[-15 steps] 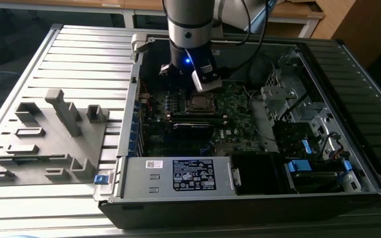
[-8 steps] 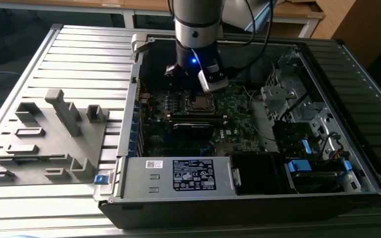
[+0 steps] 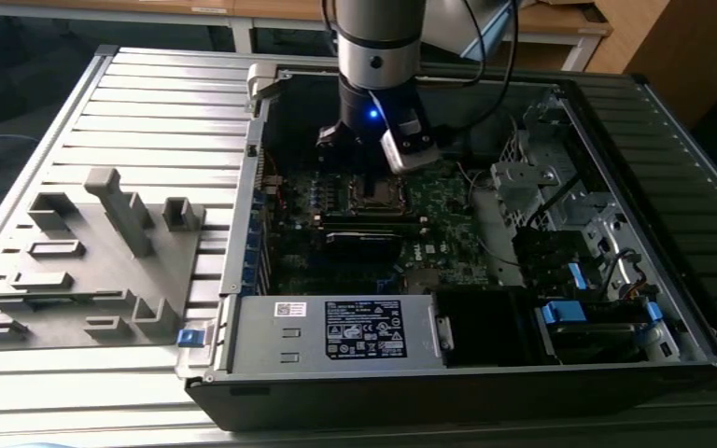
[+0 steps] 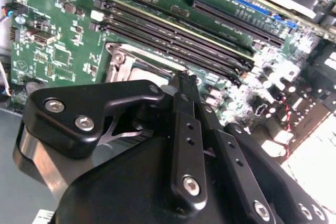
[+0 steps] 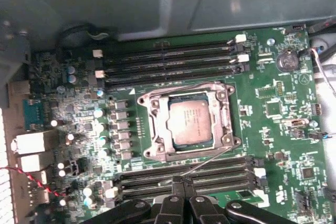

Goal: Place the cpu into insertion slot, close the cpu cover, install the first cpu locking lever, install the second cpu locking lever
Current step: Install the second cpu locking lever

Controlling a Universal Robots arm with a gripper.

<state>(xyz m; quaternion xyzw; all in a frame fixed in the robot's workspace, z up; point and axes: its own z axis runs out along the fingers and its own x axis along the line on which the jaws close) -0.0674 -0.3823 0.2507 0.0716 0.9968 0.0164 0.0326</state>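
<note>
The fingers point(image 5: 182, 183) are pressing together with nothing between them, hovering just above the memory slots point(image 5: 184, 179) beside the socket. The cpu point(image 5: 190, 124) is lying in the socket, with the cpu cover point(image 5: 157, 124) sitting closed around it.

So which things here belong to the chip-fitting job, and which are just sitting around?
Part of the job:
- chip, seated in its socket
- cover, a metal frame lying around the chip
- thin wire lever beside the socket
- claw, shut, just off the socket

Just sitting around:
- power supply box
- grey holder tray
- memory slots
</note>
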